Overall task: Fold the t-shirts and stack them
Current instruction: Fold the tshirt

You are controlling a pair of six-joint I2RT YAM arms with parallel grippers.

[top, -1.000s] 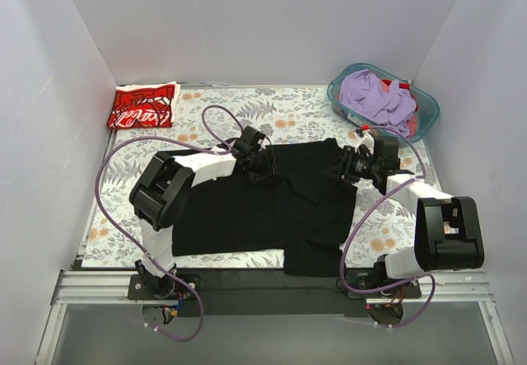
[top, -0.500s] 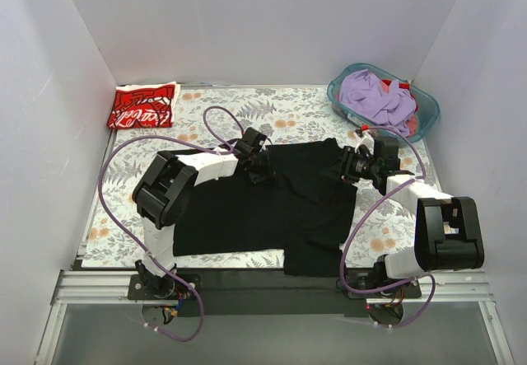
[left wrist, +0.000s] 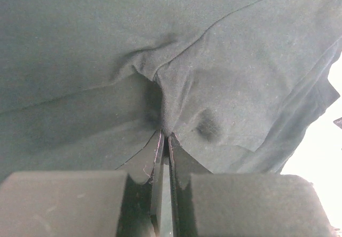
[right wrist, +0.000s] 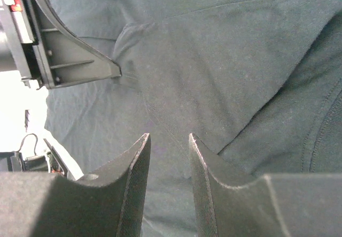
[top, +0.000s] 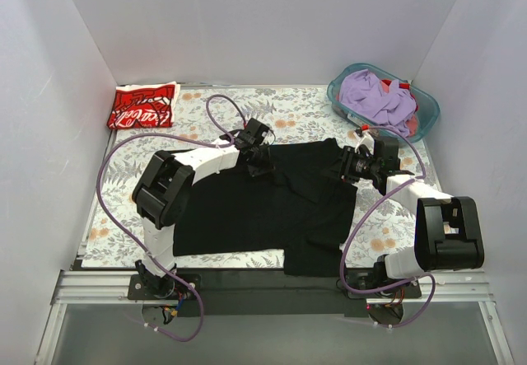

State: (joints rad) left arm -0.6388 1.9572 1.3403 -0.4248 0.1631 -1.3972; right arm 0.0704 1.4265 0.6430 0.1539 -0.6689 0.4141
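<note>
The bench is covered with a pale floral cloth and is closed in by plain white walls on three sides. The black t-shirt lies spread across the middle of the bench, rumpled, with its near hem at the front edge.

The left hand sits in from the shirt's far edge, near the middle of its width. Its jaws are pinched tight on a small ridge of the black cloth, which puckers up into them. The right hand is low over the shirt's far right corner, its jaws partly parted. Black cloth lies beneath them and nothing is visibly caught between them.

The red t-shirt, with white lettering, lies folded at the far left corner, well apart from both hands. A teal basket stands at the far right corner, holding purple cloth. Purple cables loop from the arms over the bench and shirt.
</note>
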